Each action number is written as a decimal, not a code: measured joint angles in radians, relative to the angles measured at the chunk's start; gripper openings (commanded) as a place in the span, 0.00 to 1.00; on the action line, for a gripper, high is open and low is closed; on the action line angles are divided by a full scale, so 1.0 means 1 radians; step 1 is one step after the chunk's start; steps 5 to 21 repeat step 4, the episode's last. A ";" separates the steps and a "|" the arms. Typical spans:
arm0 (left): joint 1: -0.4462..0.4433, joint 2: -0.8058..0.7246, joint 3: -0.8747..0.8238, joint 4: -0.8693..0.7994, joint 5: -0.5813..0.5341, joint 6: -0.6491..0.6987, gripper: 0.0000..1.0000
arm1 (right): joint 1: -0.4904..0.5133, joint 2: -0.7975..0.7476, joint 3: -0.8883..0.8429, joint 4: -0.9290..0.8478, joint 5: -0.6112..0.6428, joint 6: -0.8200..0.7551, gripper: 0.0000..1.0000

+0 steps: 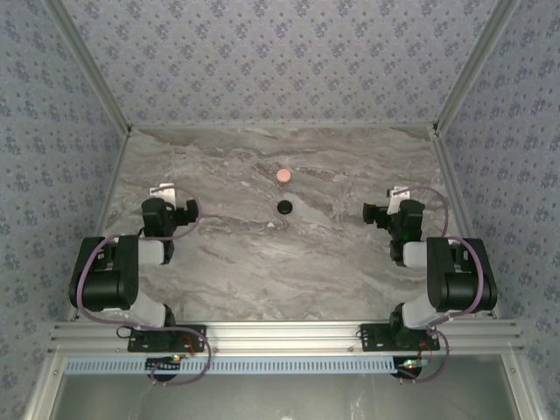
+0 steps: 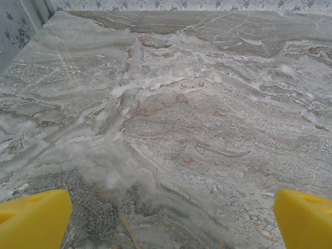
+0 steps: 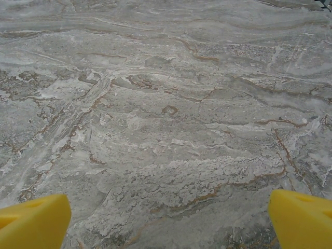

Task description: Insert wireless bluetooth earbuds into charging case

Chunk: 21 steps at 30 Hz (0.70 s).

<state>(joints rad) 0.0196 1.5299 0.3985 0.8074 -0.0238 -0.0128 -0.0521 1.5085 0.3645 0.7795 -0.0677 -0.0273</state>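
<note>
Two robot arms sit at the near edge of a grey marbled tabletop (image 1: 262,271), both grippers spread wide. The left gripper (image 1: 171,199) hangs over the left side of the tabletop, well apart from the two small discs at the centre. In its wrist view the left gripper (image 2: 168,220) has its yellow fingers (image 2: 33,220) at opposite corners of the frame, with veined marble showing between them. The right gripper (image 1: 385,210) hangs over the right side, level with the left and also well apart from the discs. Its wrist view shows the right gripper (image 3: 168,220) just as wide, its yellow fingers (image 3: 303,218) framing marble. A pink disc (image 1: 283,175) lies toward the far middle, and a black disc (image 1: 284,206) lies just near of it. The earbuds are too small to pick out from above.
</note>
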 measured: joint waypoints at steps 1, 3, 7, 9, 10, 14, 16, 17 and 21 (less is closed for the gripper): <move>0.000 0.000 0.000 0.000 0.000 0.000 0.99 | 0.000 0.000 0.000 0.000 0.000 0.000 1.00; 0.000 0.000 0.000 0.000 0.000 0.000 0.99 | 0.000 0.000 0.000 0.000 0.000 0.000 1.00; 0.000 0.000 0.000 0.000 0.000 0.000 0.99 | 0.000 0.000 0.000 0.000 0.000 0.000 1.00; 0.000 0.000 0.000 0.000 0.000 0.000 0.99 | 0.000 0.000 0.000 0.000 0.000 0.000 1.00; 0.000 0.000 0.000 0.000 0.000 0.000 0.99 | 0.000 0.000 0.000 0.000 0.000 0.000 1.00; 0.000 0.000 0.000 0.000 0.000 0.000 0.99 | 0.000 0.000 0.000 0.000 0.000 0.000 1.00; 0.000 0.000 0.000 0.000 0.000 0.000 0.99 | 0.000 0.000 0.000 0.000 0.000 0.000 1.00; 0.000 0.000 0.000 0.000 0.000 0.000 0.99 | 0.000 0.000 0.000 0.000 0.000 0.000 1.00; 0.000 0.000 0.000 0.000 0.000 0.000 0.99 | 0.000 0.000 0.000 0.000 0.000 0.000 1.00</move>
